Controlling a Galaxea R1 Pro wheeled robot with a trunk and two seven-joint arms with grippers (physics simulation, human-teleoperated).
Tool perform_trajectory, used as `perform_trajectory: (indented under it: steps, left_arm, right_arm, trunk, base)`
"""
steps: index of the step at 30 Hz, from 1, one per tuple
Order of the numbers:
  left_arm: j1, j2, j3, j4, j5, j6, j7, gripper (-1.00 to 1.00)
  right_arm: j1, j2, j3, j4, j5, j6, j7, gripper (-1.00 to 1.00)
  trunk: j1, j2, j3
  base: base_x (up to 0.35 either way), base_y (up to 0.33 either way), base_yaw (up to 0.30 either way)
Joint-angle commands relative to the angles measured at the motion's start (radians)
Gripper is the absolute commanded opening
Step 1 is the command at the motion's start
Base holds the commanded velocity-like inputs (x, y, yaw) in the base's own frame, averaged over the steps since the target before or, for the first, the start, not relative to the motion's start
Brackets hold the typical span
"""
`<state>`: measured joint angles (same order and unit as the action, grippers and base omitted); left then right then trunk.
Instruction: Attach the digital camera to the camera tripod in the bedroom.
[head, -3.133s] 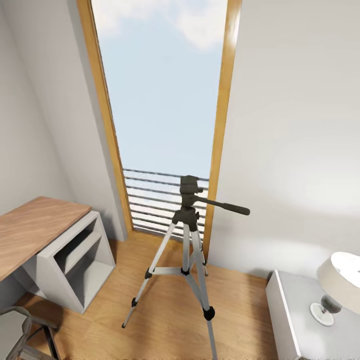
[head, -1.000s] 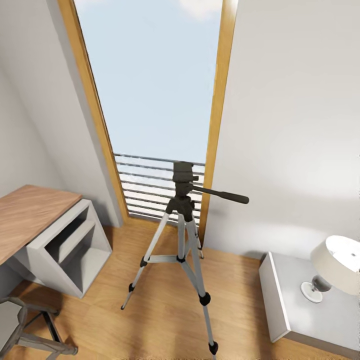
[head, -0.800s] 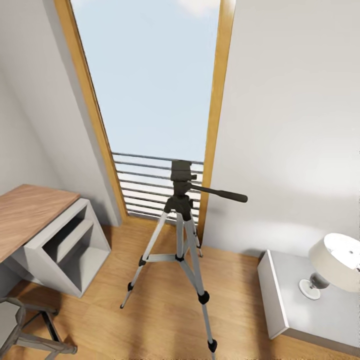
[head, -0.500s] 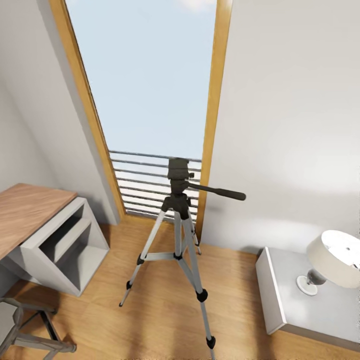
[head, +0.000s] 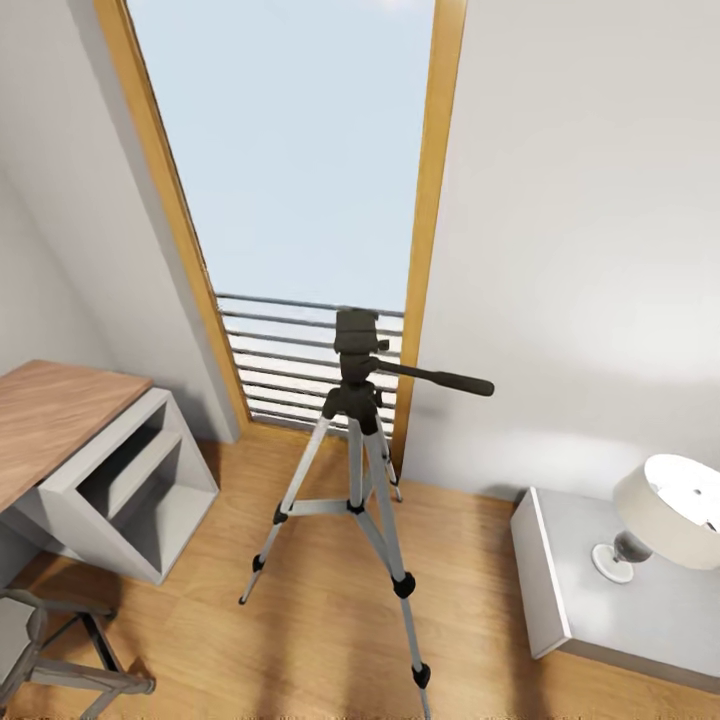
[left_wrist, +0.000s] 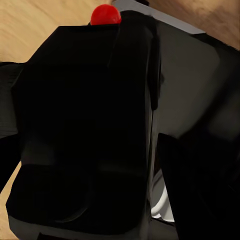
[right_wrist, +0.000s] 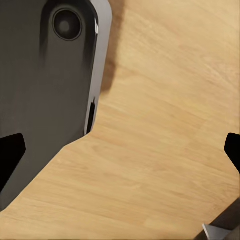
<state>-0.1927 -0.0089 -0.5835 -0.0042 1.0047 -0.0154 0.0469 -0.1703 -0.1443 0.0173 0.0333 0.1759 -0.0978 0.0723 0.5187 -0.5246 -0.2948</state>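
Since the earlier head pictures the whole scene has slid a little, the camera tripod sitting slightly higher and further left in the picture, which reads as the camera shifting; the stand keeps its place by the window. No brand, label or writing can be read on anything.

From the head, the tripod stands upright on the light wood floor in front of the tall wood-framed window, its three silver-grey legs spread, its black head on top and the long pan handle pointing toward the right wall. A wood-topped desk with grey shelving is at the left, a grey stool below it, and a grey bedside cabinet carrying a white lamp is at the right.

At the left wrist, the digital camera lies right against the lens, its red button at its far end; the left gripper seems clamped on it, though its fingers are too dark to separate from the body.

At the right wrist, the right gripper is spread wide, its two dark fingertips at opposite edges, holding nothing above the floor, with a dark grey part of the robot's body beside it.
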Motion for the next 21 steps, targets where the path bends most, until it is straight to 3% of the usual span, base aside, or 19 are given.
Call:
perform_trajectory:
  steps: [1,15,21]
  left_arm:
    - [0.0,-0.001,-0.008,0.0,0.005,-0.002,0.004,-1.0]
    - [-0.001,0.003,-0.002,0.003,0.01,0.0,0.004,-1.0]
    - [-0.001,0.017,-0.003,0.005,0.01,0.0,0.005,-1.0]
  right_arm:
    - [-0.002,0.0,0.001,0.004,0.005,-0.007,0.001,1.0]
    - [-0.002,-0.001,0.001,0.004,0.004,-0.009,0.001,1.0]
    - [-0.002,-0.001,0.001,0.004,0.005,-0.01,0.001,1.0]
  trunk:
    - [0.0,-0.001,-0.003]
    - [0.0,-0.001,-0.02]
    - [0.0,-0.001,-0.02]
  base:
    - [0.0,0.0,0.0]
    - [0.0,0.0,0.0]
    - [0.0,0.0,0.0]
